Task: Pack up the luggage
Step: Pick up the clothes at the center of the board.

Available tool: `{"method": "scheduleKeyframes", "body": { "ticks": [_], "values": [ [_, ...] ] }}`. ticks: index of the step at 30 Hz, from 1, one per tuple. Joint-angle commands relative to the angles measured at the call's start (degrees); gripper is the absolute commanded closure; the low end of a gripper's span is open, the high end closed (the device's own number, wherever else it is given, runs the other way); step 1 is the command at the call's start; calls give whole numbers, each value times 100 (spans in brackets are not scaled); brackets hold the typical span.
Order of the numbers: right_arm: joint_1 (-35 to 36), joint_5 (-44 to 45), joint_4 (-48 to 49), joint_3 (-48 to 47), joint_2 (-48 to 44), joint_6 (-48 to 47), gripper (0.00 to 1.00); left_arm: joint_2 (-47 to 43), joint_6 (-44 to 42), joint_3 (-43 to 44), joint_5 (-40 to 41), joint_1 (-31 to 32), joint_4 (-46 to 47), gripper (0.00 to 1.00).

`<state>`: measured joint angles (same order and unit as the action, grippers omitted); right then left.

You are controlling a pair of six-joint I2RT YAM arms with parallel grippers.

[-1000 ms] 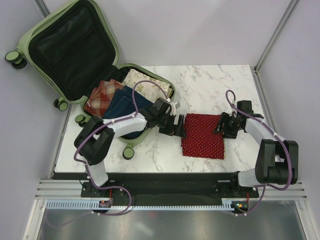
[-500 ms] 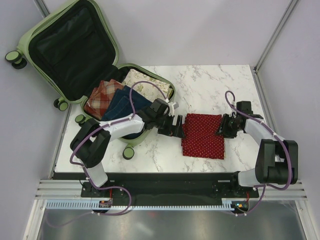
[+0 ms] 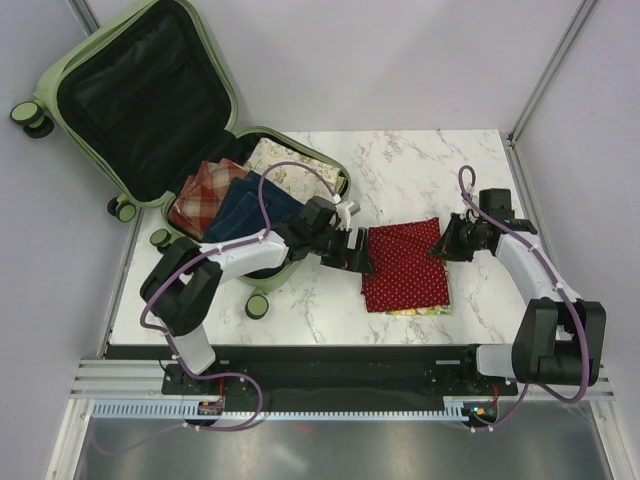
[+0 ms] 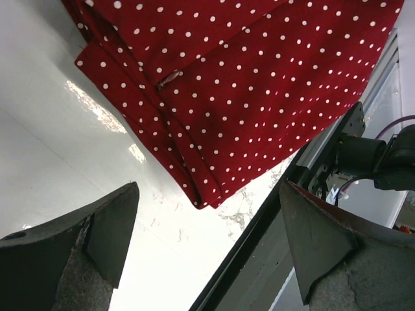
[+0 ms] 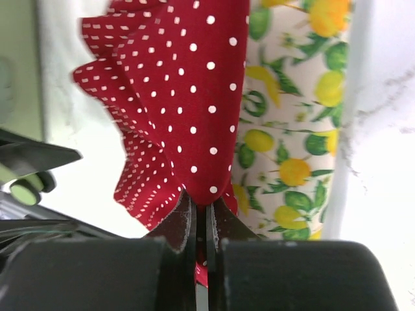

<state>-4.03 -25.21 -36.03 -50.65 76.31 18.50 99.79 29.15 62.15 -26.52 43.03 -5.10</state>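
The luggage lies open at the back left, its black-lined lid hanging off the table. A red polka-dot cloth lies folded on the marble top. My right gripper is shut on the cloth's right edge and holds it raised. The right wrist view shows the red fabric pinched between the closed jaws of that gripper, with a lemon-print cloth underneath. My left gripper stands open at the cloth's left edge. In the left wrist view the gripper holds nothing, and the red cloth lies just ahead.
Inside the luggage's lower half lie a plaid cloth, a navy cloth and a pale floral cloth. A caster wheel rests on the table near the front edge. The lemon-print cloth peeks out below the red one.
My right gripper has shut on the red cloth's right edge and lifted it, baring the lemon-print cloth beneath. The left gripper stayed open by the left edge.
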Motion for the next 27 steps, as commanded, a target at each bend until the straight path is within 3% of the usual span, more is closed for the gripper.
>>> {"method": "scheduleKeyframes", "body": {
  "ticks": [1,13,20,27],
  "values": [
    [87,-326,-61,-401,-231,118,100,-30,311,-124,-353,39,649,5],
    [507,-423,-273,-1069,-266,241,100,32,610,-309,-450,39,836,5],
    [763,-344,-475,-1894,-275,452,100,-653,531,-265,-64,-40,345,4],
    [1062,-318,-554,-2484,-135,690,100,-1514,557,-212,86,-636,-131,4]
  ]
}}
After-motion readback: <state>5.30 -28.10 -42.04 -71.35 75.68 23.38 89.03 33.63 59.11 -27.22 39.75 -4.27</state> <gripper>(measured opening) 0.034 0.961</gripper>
